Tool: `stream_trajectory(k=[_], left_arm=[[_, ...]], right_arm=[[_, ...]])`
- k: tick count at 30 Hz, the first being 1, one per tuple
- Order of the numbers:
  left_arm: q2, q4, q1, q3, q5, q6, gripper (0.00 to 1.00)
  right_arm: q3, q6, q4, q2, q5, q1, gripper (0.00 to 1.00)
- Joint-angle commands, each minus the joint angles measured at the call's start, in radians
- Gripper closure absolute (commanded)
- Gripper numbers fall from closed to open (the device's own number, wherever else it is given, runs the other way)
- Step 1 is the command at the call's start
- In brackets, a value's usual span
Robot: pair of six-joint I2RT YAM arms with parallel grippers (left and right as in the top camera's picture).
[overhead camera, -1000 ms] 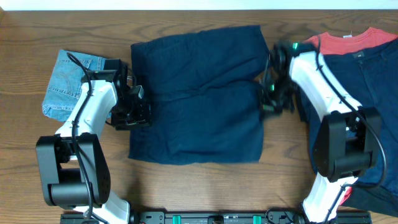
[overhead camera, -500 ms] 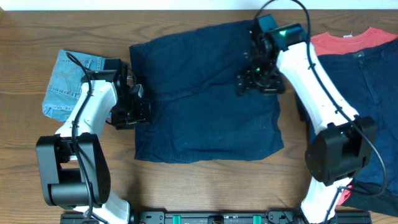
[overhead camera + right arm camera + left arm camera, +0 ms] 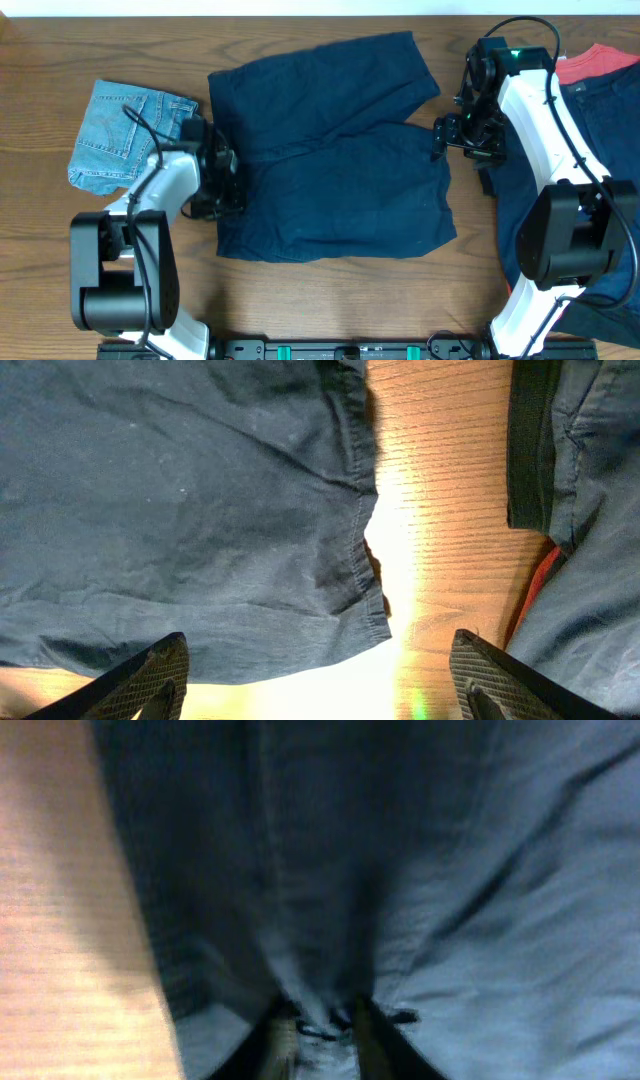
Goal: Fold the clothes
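The left claw (image 3: 322, 1025) is pinched narrow on the waistband of the navy shorts (image 3: 330, 160). The right claw (image 3: 320, 645) hangs wide and holds nothing, with the shorts' leg hem ahead of it on the worktop (image 3: 440, 510).

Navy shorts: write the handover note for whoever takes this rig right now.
Left gripper: shut on the waistband edge of the navy shorts.
Right gripper: open, empty, above a leg hem at the shorts' right side.
Things: the shorts lie spread flat in the middle, unfolded. A denim piece sits at the far left. A red shirt and dark garments lie at the right.
Done: the denim looks folded.
Left: fold the shorts, then the right-hand pile.
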Motion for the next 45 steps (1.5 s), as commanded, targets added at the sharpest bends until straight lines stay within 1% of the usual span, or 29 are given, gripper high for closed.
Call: stream_trajectory(k=[1,2,4,6,7,8,9,11,13,15,20,21,22,23,25,26,28,32,35,36,37,38,39,40,43,45], left_arm=[[0.014,0.021,0.015,-0.084,-0.174,-0.160,0.80],[0.014,0.019,0.028,-0.097,-0.243,-0.224,0.80],[0.014,0.003,0.068,-0.108,-0.332,-0.318,0.80],[0.013,-0.010,0.128,-0.107,-0.354,-0.358,0.81],[0.013,-0.010,0.156,-0.107,-0.354,-0.364,0.86],[0.013,-0.009,0.193,-0.107,-0.352,-0.374,0.88],[0.013,-0.004,0.223,-0.107,-0.336,-0.373,0.89],[0.013,0.013,0.273,-0.107,-0.251,-0.332,0.89],[0.013,0.025,0.295,-0.107,-0.162,-0.269,0.89],[0.013,0.025,0.295,-0.107,-0.130,-0.240,0.88],[0.013,0.024,0.271,-0.107,-0.129,-0.187,0.87],[0.013,0.024,0.268,-0.107,-0.129,-0.187,0.87],[0.012,0.023,0.267,-0.107,-0.128,-0.185,0.87],[0.011,0.021,0.267,-0.107,-0.129,-0.184,0.87],[0.010,0.016,0.267,-0.107,-0.129,-0.177,0.87],[0.009,0.012,0.267,-0.106,-0.128,-0.167,0.87],[0.007,0.005,0.267,-0.105,-0.129,-0.146,0.87],[0.006,0.002,0.267,-0.105,-0.129,-0.140,0.86],[0.006,0.003,0.267,-0.105,-0.129,-0.140,0.86],[0.006,0.003,0.267,-0.105,-0.129,-0.140,0.85],[0.006,0.003,0.267,-0.105,-0.129,-0.140,0.83],[0.006,0.002,0.267,-0.105,-0.129,-0.139,0.83],[0.006,0.002,0.267,-0.105,-0.129,-0.140,0.83],[0.006,0.001,0.267,-0.105,-0.129,-0.139,0.79],[0.006,0.002,0.267,-0.105,-0.129,-0.140,0.74],[0.006,0.004,0.267,-0.105,-0.129,-0.140,0.73]], right_arm=[[-0.007,-0.021,0.001,-0.009,-0.018,-0.003,0.16],[-0.012,-0.019,0.005,-0.009,-0.018,-0.003,0.16],[-0.027,-0.018,0.010,-0.009,-0.018,-0.003,0.14],[-0.066,-0.017,0.032,-0.009,-0.018,-0.003,0.14],[-0.086,-0.016,0.043,-0.009,-0.018,-0.003,0.14],[-0.124,-0.009,0.063,-0.009,-0.019,-0.002,0.16],[-0.153,-0.007,0.080,-0.009,-0.024,0.001,0.19],[-0.233,-0.017,0.118,-0.009,-0.084,0.013,0.29],[-0.313,-0.089,0.171,-0.009,-0.184,0.034,0.35],[-0.381,-0.109,0.237,-0.009,-0.236,0.060,0.36],[-0.509,-0.108,0.406,-0.009,-0.333,0.134,0.35],[-0.532,-0.107,0.451,-0.009,-0.344,0.154,0.38],[-0.544,-0.102,0.480,-0.009,-0.343,0.169,0.60],[-0.549,-0.097,0.504,-0.009,-0.339,0.186,0.78],[-0.537,-0.097,0.510,-0.013,-0.318,0.192,0.95],[-0.516,-0.097,0.497,-0.019,-0.305,0.192,0.99],[-0.448,-0.105,0.440,-0.036,-0.284,0.183,0.99],[-0.259,-0.221,0.315,-0.087,-0.283,0.178,0.99],[-0.182,-0.229,0.315,-0.130,-0.241,0.181,0.99],[-0.173,-0.218,0.319,-0.138,-0.217,0.181,0.77],[-0.171,-0.197,0.316,-0.145,-0.187,0.181,0.52],[-0.171,-0.173,0.298,-0.146,-0.156,0.180,0.45],[-0.173,-0.156,0.272,-0.146,-0.133,0.178,0.40],[-0.183,-0.148,0.243,-0.142,-0.109,0.178,0.32],[-0.256,-0.124,0.189,-0.141,-0.093,0.178,0.31],[-0.327,-0.105,0.183,-0.141,-0.113,0.178,0.35]])
